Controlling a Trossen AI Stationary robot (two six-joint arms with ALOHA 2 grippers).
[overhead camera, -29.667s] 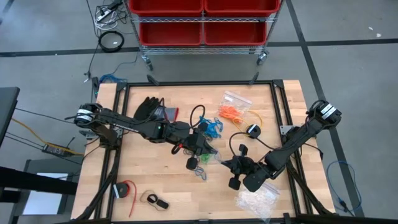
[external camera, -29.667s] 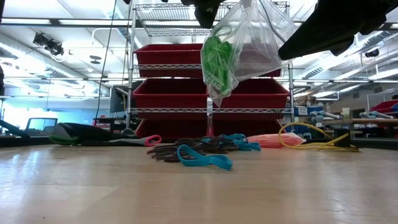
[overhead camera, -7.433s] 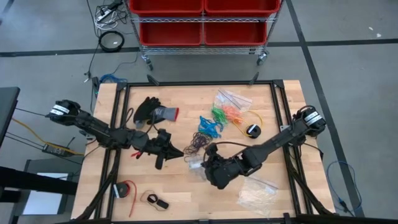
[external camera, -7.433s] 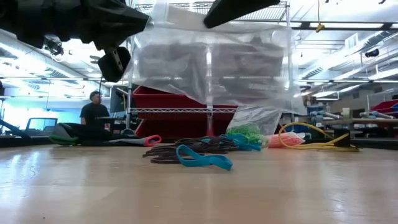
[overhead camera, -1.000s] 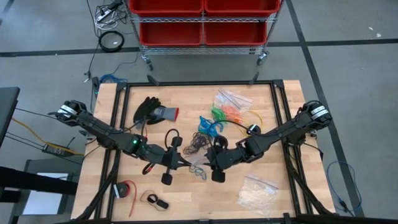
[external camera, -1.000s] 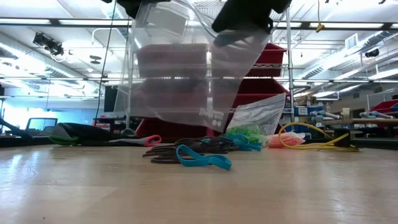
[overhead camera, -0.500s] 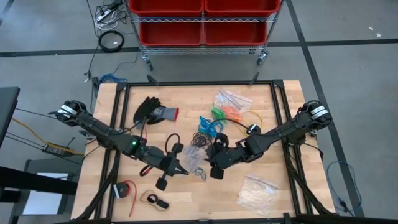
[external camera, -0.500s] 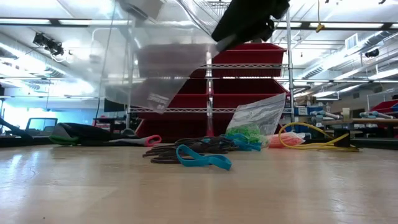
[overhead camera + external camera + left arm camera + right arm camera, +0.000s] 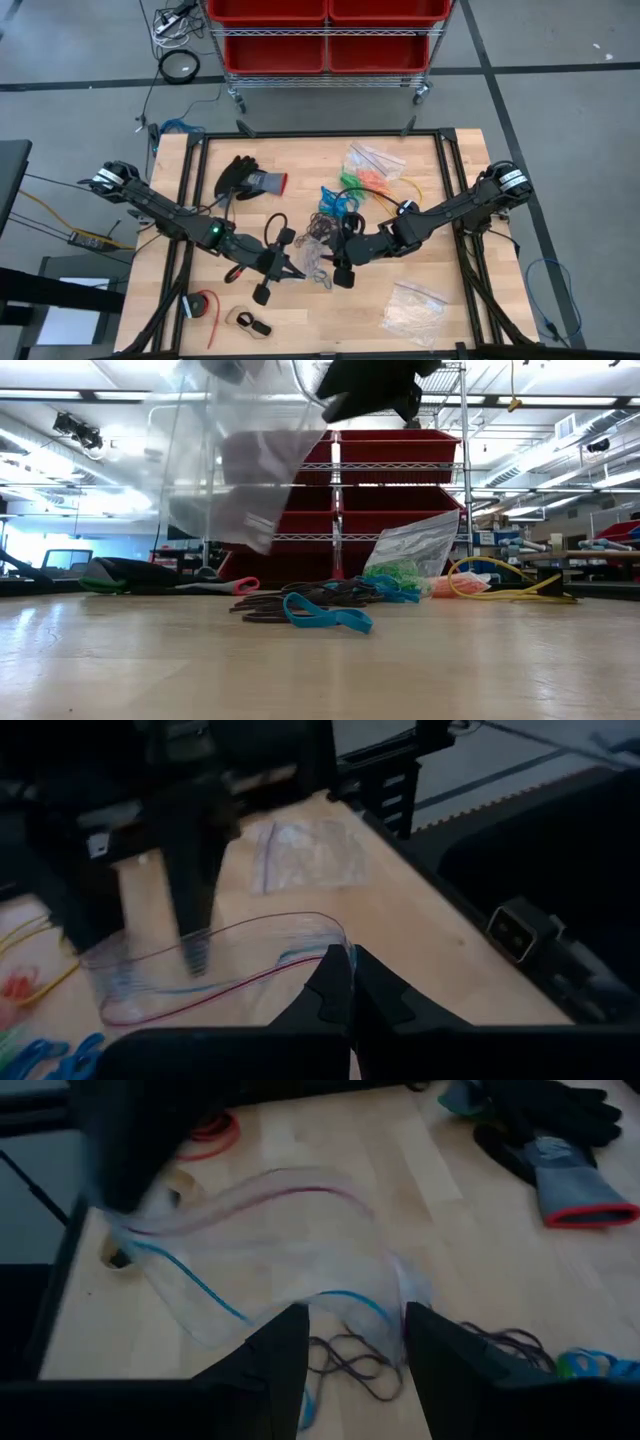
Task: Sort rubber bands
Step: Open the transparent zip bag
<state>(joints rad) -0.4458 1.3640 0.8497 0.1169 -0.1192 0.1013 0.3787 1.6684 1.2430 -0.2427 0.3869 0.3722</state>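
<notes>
A: Where, the rubber bands [image 9: 322, 226]?

B: Piled mid-table, just beyond the clear bag [image 9: 312, 258]; thin dark and blue loops, limp.

A: Grips?

B: Left gripper [image 9: 338, 982] pinched shut on the bag's rim. Right gripper [image 9: 352, 1338] partly open at the opposite lip, not visibly clamping.

A: Advice?

B: Probably best to hold the mouth taut and open; slippery film, prone to folding.

We are in a robotics lab or workshop. Behind the wooden table [image 9: 250, 310] with its black metal frame stands a wire shelf rack [image 9: 340, 490] on wheels with red storage bins [image 9: 325, 30]. The floor is grey concrete with cables [image 9: 180, 62], and we see long ceiling lights [image 9: 560, 460] and more work benches [image 9: 590, 545] far behind.
</notes>
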